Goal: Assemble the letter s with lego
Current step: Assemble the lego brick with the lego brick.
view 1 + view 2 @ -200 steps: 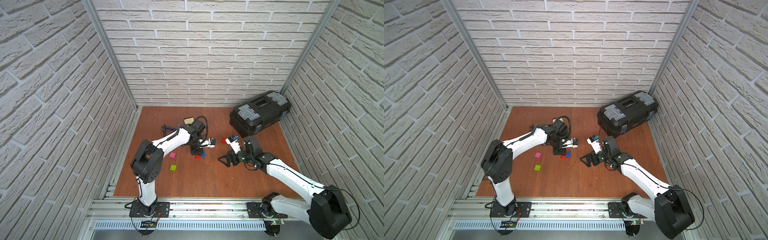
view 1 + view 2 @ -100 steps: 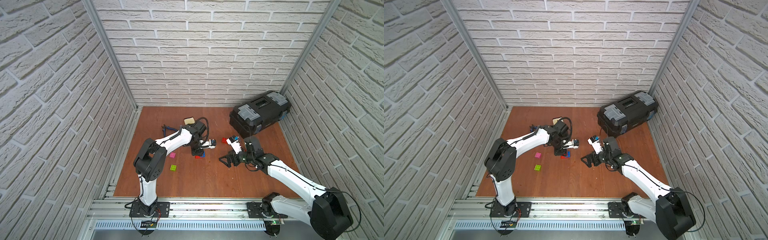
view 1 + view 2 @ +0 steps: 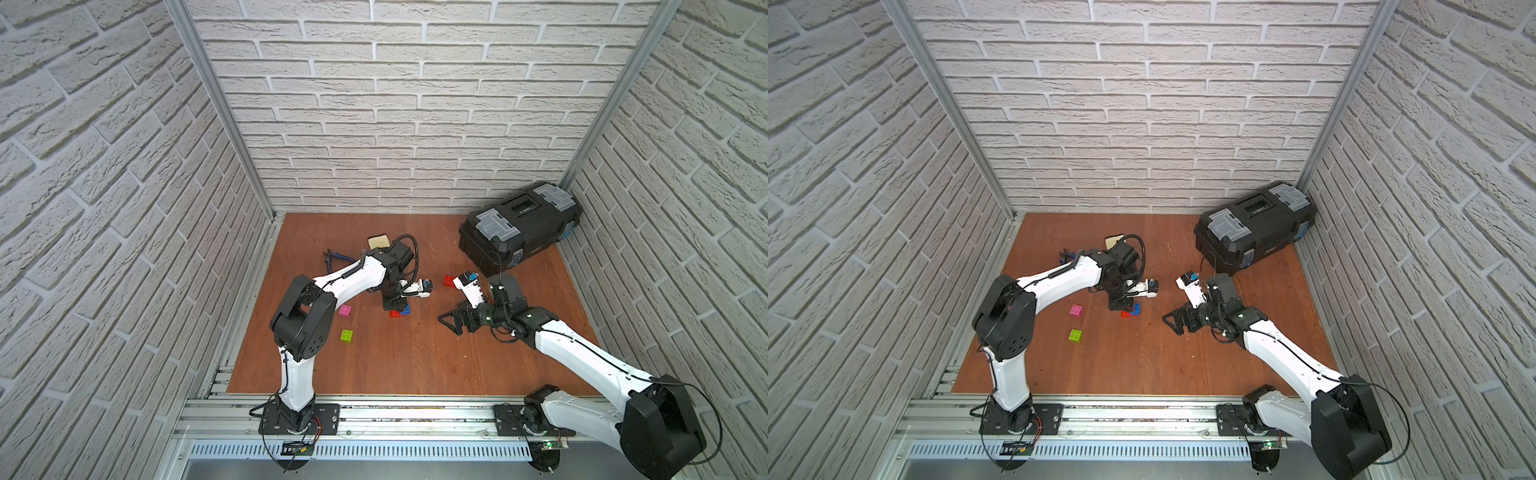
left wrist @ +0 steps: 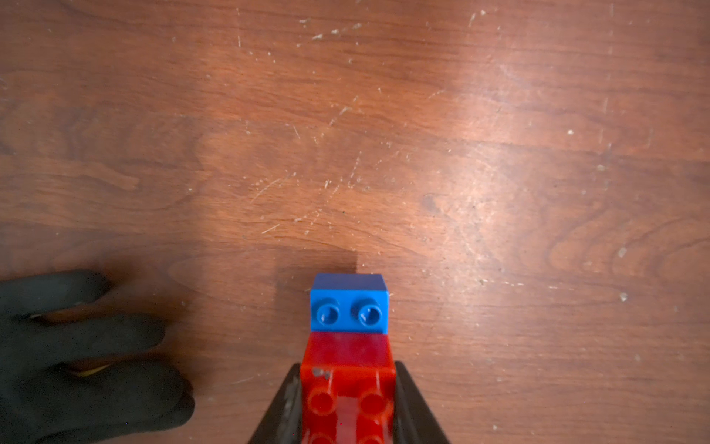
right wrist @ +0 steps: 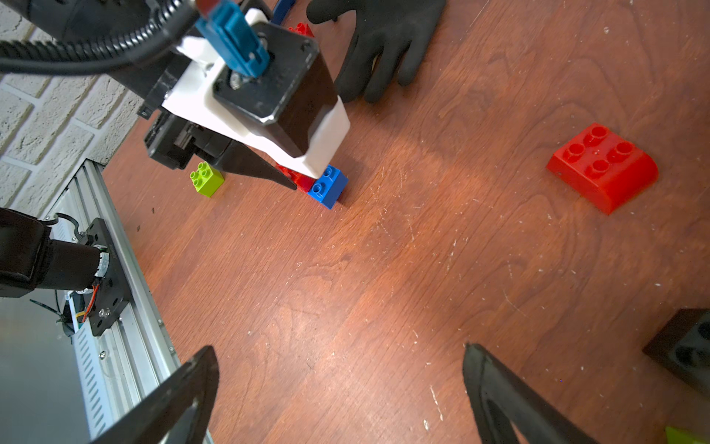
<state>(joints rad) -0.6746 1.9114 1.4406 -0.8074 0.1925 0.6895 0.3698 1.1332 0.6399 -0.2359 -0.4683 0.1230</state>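
Movement over the last second is small. The left arm's elbow has swung a little inward, while the left tool (image 4: 347, 378) has stayed clenched on the small red studded plastic brick (image 4: 347, 351). That brick sits on the brown wooden worktop (image 3: 374, 365) and touches the small blue two-stud plastic brick (image 4: 347, 307) end to end. I cannot tell whether the two are coupled. The right arm has barely shifted. The right tool (image 5: 340, 351) is released, with its jaws wide apart and nothing between them, and it faces the blue brick across bare wood.

My reading is that this is a fine adjustment of the first red-and-blue segment. Most of the letter is still unbuilt, since the other pieces lie loose:
- The lime green square brick (image 5: 206, 178) is near the blue brick, on the left tool's far side.
- The pink square brick (image 3: 344, 310) is about as near to the blue brick that way.
- The rounded red four-stud brick (image 5: 603, 167) is well apart from the blue brick, toward the right tool.

The black knitted glove (image 5: 384, 46) lies near the blue brick on one flank, and its fingertips are the closest obstacle there. In the left wrist view, the wood ahead of the blue brick is open and only scratched. The black plastic toolbox with grey latches (image 3: 519, 226) stands well apart from the blue brick, as do the worktop's edges.
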